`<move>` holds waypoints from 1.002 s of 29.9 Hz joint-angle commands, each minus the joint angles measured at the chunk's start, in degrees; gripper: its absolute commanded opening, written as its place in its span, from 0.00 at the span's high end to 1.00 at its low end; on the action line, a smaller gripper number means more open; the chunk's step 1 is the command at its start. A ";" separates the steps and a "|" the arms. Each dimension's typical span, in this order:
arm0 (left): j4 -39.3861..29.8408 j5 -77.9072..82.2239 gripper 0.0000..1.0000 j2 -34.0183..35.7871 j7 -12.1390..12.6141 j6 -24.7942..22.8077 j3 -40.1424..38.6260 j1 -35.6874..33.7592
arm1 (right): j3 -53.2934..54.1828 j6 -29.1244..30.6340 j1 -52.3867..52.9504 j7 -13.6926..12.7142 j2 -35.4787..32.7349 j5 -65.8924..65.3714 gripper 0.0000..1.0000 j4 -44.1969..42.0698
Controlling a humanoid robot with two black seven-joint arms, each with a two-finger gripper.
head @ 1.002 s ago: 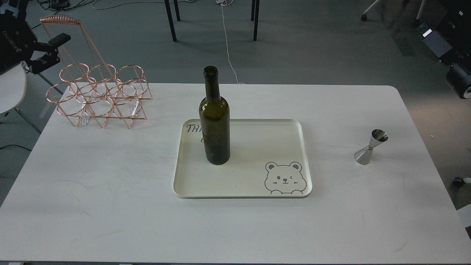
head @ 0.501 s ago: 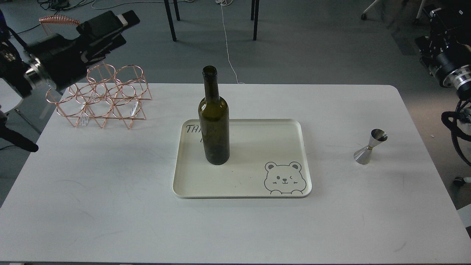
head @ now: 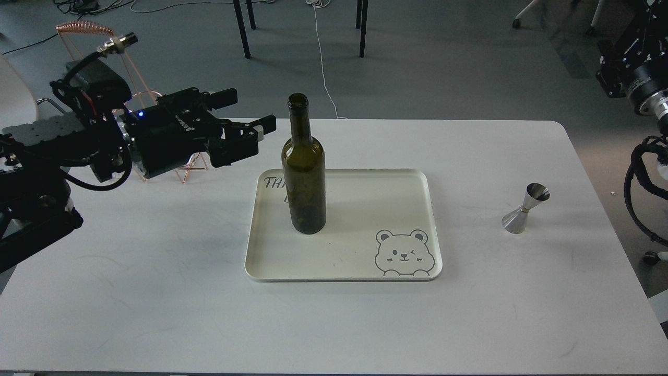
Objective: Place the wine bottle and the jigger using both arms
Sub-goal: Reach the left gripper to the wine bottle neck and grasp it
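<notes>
The wine bottle (head: 304,177) stands upright on the left part of a cream tray (head: 417,180) in the middle of the white table. My left gripper (head: 246,110) is open and empty, level with the bottle's neck and just left of it, with a small gap between them. The jigger (head: 524,209) stands on the table at the right, well away from the tray. Part of my right arm (head: 639,83) shows at the right edge beyond the table. Its gripper is in view at the top right.
A copper wire bottle rack (head: 86,27) stands at the table's back left, mostly hidden behind my left arm. The tray has a bear drawing (head: 404,253) at its front right corner. Chair legs and cables lie on the floor behind.
My left arm has swung in from the far left and lowered towards the bottle, gripper now beside its neck. My right arm has shifted slightly at the right edge. Bottle and jigger have not moved.
</notes>
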 commanded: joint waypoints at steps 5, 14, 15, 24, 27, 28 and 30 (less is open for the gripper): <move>1.47 5.35 0.02 -6.24 0.47 0.69 0.46 0.09 | 0.08 0.00 0.22 0.00 -0.06 0.02 0.03 0.18; 7.35 7.55 0.07 -12.92 0.64 0.87 0.46 0.09 | 1.13 -0.08 0.14 0.00 0.03 0.02 0.03 0.18; 7.97 7.81 0.08 -13.53 0.64 0.87 0.46 0.09 | 1.13 -0.08 0.14 0.00 0.03 0.02 0.03 0.18; 8.50 7.99 0.66 -13.80 0.29 0.87 0.46 0.00 | 1.13 -0.08 0.23 0.00 -0.23 0.02 0.03 0.18; 8.42 7.91 0.76 -13.19 0.20 0.87 0.46 -0.09 | 1.13 -0.08 0.23 0.00 -0.23 0.02 0.03 0.18; 8.42 7.91 0.78 -13.01 0.20 0.96 0.46 -0.09 | 1.13 -0.08 0.23 0.00 -0.23 0.02 0.03 0.18; 8.15 7.82 0.82 -12.66 0.20 1.39 0.29 -0.09 | 1.13 -0.08 0.31 0.00 -0.14 0.02 0.03 0.18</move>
